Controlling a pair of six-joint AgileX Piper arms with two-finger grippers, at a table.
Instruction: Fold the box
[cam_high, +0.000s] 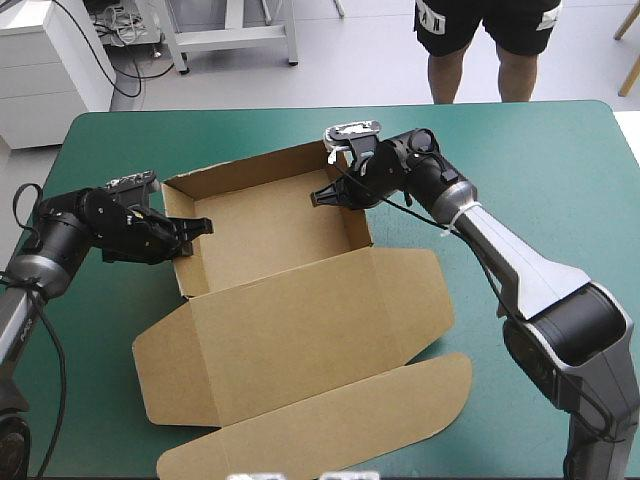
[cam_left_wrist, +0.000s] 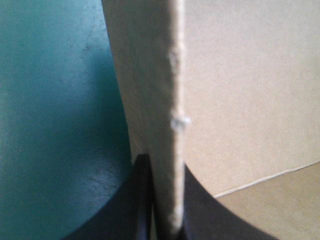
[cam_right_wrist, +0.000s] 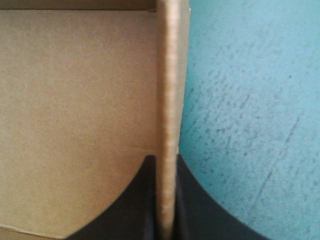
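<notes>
The box (cam_high: 270, 235) stands on the desk (cam_high: 540, 170) near its middle, a little toward 9 o'clock. It is an open tray: the walls are raised, and the lid (cam_high: 310, 340) lies flat on the teal-green cover, spread toward 6 o'clock.

The left pincer (cam_high: 196, 228) is at the tray's 9 o'clock side and is all but closed on the left wall (cam_left_wrist: 162, 100). In the left wrist view the edge of the board passes between the black fingers (cam_left_wrist: 136, 200). The right pincer (cam_high: 326, 197) grips the right wall (cam_right_wrist: 169, 90) in the same way, near the tray's corner at about 2 o'clock.

I judge that the step in hand is to press and set the two side walls, so that they hold upright. The next move, I think, calls for both pincers to let go gently, without pulling the walls outward. After that it should be checked that the walls stand alone.
</notes>
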